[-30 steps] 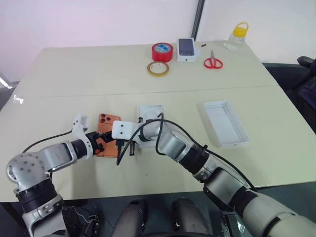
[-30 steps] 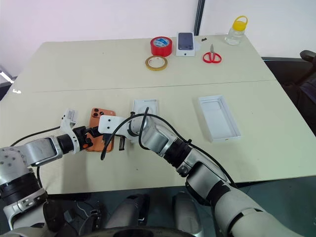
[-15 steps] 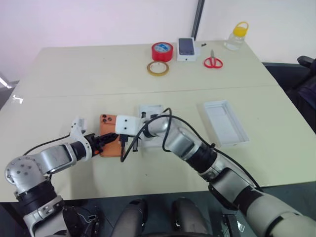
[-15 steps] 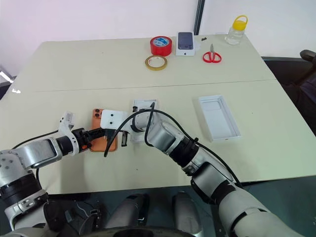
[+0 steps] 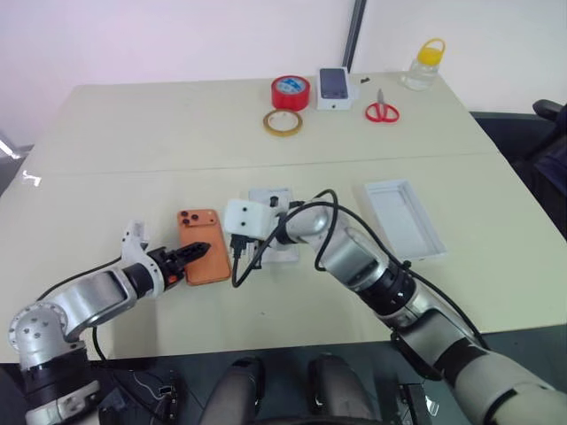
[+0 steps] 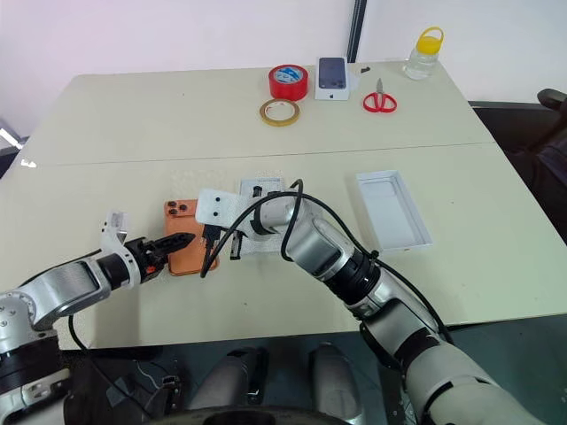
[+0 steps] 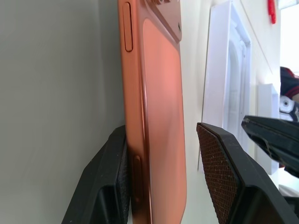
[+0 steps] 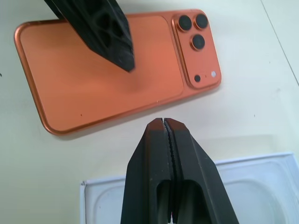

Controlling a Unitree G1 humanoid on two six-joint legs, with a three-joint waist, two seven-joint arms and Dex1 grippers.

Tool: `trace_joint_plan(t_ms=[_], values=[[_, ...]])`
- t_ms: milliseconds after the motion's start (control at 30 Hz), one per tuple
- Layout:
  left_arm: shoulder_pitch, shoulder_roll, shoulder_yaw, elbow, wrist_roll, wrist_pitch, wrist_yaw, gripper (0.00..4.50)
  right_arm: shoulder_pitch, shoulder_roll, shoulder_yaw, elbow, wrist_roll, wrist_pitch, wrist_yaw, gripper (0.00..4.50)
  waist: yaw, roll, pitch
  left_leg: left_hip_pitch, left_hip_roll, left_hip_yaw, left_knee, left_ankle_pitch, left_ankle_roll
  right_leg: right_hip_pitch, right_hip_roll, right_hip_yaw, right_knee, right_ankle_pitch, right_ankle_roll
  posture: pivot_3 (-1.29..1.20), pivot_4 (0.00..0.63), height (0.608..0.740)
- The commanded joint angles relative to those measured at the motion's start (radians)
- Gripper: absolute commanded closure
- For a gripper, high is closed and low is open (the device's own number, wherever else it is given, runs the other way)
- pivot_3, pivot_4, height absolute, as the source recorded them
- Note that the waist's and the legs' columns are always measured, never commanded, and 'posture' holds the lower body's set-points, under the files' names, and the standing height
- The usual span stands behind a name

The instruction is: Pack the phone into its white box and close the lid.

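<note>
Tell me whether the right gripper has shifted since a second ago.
Yes. The right gripper has moved right, off the phone and toward the white insert; earlier it was over the phone's right edge.

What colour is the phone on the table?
The phone is orange, with black camera lenses at one end. The right wrist view shows it best.
</note>
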Motion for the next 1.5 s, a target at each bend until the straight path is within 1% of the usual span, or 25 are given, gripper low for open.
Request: trace_joint_plan(t_ms=[33, 133, 233, 333, 400, 433, 533, 700, 767, 833, 933, 1000, 1067, 1233, 1500], values=[[0.034, 0.068, -0.055, -0.058, -0.125, -0.093, 0.019, 2.32, -0.002, 0.003, -0.017, -0.054, 0.016, 0.001, -0.005, 4.50, 0.001, 0.000, 0.000, 0.000, 0.000, 0.000, 0.000, 0.000, 0.000, 0.000, 0.000, 0.000, 0.000, 0.000, 0.000, 0.00, 0.150, 0.740], [0.059, 0.110, -0.090, -0.072, -0.146, -0.142, 0.004, 2.32, -0.002, 0.006, -0.016, -0.053, 0.019, 0.001, -0.008, 4.50, 0.003, 0.000, 0.000, 0.000, 0.000, 0.000, 0.000, 0.000, 0.000, 0.000, 0.000, 0.000, 0.000, 0.000, 0.000, 0.00, 0.150, 0.740], [0.077, 0.131, -0.110, -0.080, -0.146, -0.173, -0.015, 2.32, -0.002, 0.008, -0.012, -0.055, 0.023, 0.001, -0.012, 4.50, 0.004, 0.000, 0.000, 0.000, 0.000, 0.000, 0.000, 0.000, 0.000, 0.000, 0.000, 0.000, -0.001, 0.000, 0.000, 0.00, 0.150, 0.740], [0.091, 0.137, -0.119, -0.088, -0.146, -0.197, -0.030, 3.15, -0.001, 0.010, -0.009, -0.058, 0.027, 0.003, -0.016, 4.50, 0.003, 0.000, 0.000, 0.000, 0.000, 0.000, 0.000, 0.000, 0.000, 0.000, 0.000, 0.000, -0.001, 0.000, 0.000, 0.00, 0.150, 0.740], [0.096, 0.138, -0.123, -0.092, -0.146, -0.212, -0.040, 4.14, -0.002, 0.011, -0.009, -0.059, 0.029, 0.004, -0.018, 4.50, 0.005, 0.000, 0.000, 0.000, 0.000, 0.000, 0.000, 0.000, 0.000, 0.000, 0.000, 0.000, -0.001, 0.000, 0.000, 0.00, 0.150, 0.740], [0.098, 0.140, -0.126, -0.094, -0.146, -0.218, -0.045, 4.48, -0.002, 0.011, -0.008, -0.059, 0.030, 0.004, -0.019, 4.50, 0.005, 0.000, 0.000, 0.000, 0.000, 0.000, 0.000, 0.000, 0.000, 0.000, 0.000, 0.000, -0.001, 0.000, 0.000, 0.00, 0.150, 0.740], [0.101, 0.145, -0.130, -0.102, -0.146, -0.237, -0.054, 4.48, -0.003, 0.006, -0.016, -0.067, 0.032, 0.005, -0.020, 4.50, 0.004, 0.001, 0.000, 0.000, 0.000, 0.000, -0.001, 0.000, 0.000, 0.000, 0.000, 0.000, -0.001, 0.000, 0.000, 0.00, 0.150, 0.740], [0.073, 0.110, -0.093, -0.107, -0.146, -0.280, -0.066, 4.48, 0.001, -0.036, -0.056, -0.112, 0.056, 0.005, -0.005, 4.50, 0.007, 0.000, 0.000, 0.000, 0.000, 0.000, -0.001, 0.000, 0.000, 0.000, 0.000, 0.000, -0.001, 0.000, 0.000, 0.00, 0.150, 0.740], [0.025, 0.110, -0.078, -0.111, -0.146, -0.303, -0.060, 4.48, 0.040, -0.102, -0.150, -0.202, 0.136, 0.000, 0.047, 4.50, 0.017, 0.000, 0.001, -0.001, 0.000, 0.000, -0.001, 0.000, 0.000, 0.000, 0.000, 0.000, -0.002, 0.000, 0.000, 0.00, 0.150, 0.740], [-0.035, 0.108, -0.090, -0.117, -0.146, -0.316, -0.049, 4.48, 0.090, -0.166, -0.242, -0.277, 0.207, -0.026, 0.086, 4.50, 0.031, 0.000, 0.001, -0.001, 0.000, 0.000, 0.000, 0.000, 0.000, 0.000, 0.000, 0.000, -0.002, 0.000, 0.000, 0.00, 0.150, 0.740], [-0.108, 0.094, -0.132, -0.112, -0.146, -0.320, -0.034, 4.48, 0.151, -0.223, -0.322, -0.324, 0.278, -0.053, 0.105, 4.50, 0.041, -0.001, 0.001, -0.002, -0.001, 0.000, 0.001, -0.001, 0.002, 0.001, -0.001, -0.001, -0.004, 0.000, 0.000, 0.00, 0.150, 0.740], [-0.187, 0.070, -0.202, -0.090, -0.146, -0.312, -0.026, 4.48, 0.205, -0.258, -0.394, -0.327, 0.318, -0.049, 0.097, 4.50, 0.043, -0.001, 0.001, -0.002, -0.001, 0.001, 0.000, -0.001, 0.002, 0.002, -0.002, 0.000, -0.004, 0.000, 0.000, 0.00, 0.150, 0.740], [-0.249, 0.045, -0.263, -0.057, -0.146, -0.299, -0.026, 4.48, 0.244, -0.295, -0.436, -0.324, 0.334, -0.050, 0.093, 4.50, 0.047, -0.001, 0.001, -0.002, -0.001, 0.001, 0.000, -0.001, 0.002, 0.002, -0.001, 0.000, -0.004, 0.000, 0.000, 0.00, 0.150, 0.740], [-0.324, 0.014, -0.378, 0.038, -0.146, -0.266, -0.035, 4.48, 0.289, -0.351, -0.474, -0.321, 0.347, -0.048, 0.057, 4.50, 0.029, -0.001, 0.001, -0.002, -0.001, 0.002, 0.000, -0.001, 0.002, 0.000, -0.001, 0.001, -0.003, 0.000, 0.000, 0.00, 0.150, 0.740], [-0.360, 0.008, -0.463, 0.131, -0.141, -0.220, -0.052, 4.48, 0.333, -0.408, -0.502, -0.346, 0.371, -0.036, 0.016, 4.50, 0.030, -0.002, 0.001, -0.002, -0.001, 0.001, 0.000, -0.001, 0.002, 0.000, -0.001, 0.001, -0.002, 0.000, 0.000, 0.00, 0.150, 0.740]])
